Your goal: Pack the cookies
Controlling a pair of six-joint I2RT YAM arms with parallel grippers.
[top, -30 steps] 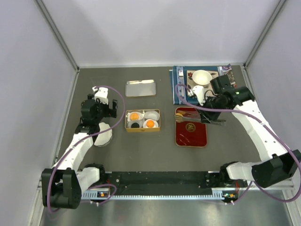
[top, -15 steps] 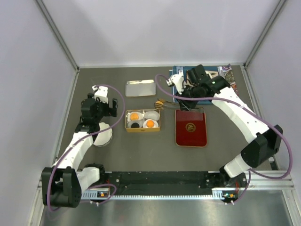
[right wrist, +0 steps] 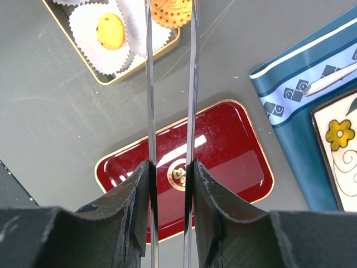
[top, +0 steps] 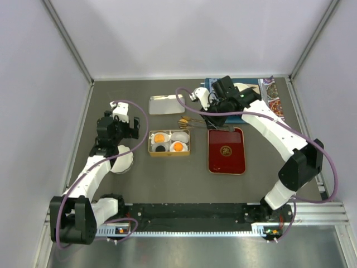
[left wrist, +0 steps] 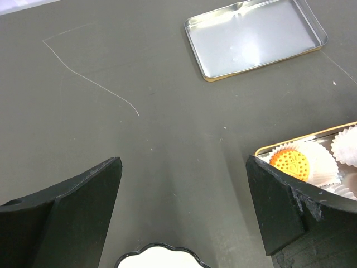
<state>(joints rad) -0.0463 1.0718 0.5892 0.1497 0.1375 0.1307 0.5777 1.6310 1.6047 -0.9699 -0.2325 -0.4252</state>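
My right end effector (right wrist: 170,167) is clamped on a pair of metal tongs (right wrist: 149,111), one finger pressed against each blade. Between the blade tips sits an orange cookie (right wrist: 170,11), which the wrist view places at the edge of the gold-rimmed tin (right wrist: 106,80).

From above I see three more in the tin, each in its own cup: a second orange cookie (top: 160,137) at the back left, a dark cookie (top: 161,147) at the front left and a third orange cookie (top: 178,147) at the front right.

The red tray (top: 226,151) lies on the table (top: 139,184) just right of the tin. The tin's lid (top: 167,104) rests behind it, apart.

My left end effector (left wrist: 184,162) is spread wide with nothing between its fingers. It hangs over bare table left of the tin, with a white fluted dish (left wrist: 156,258) at the near edge of its view.
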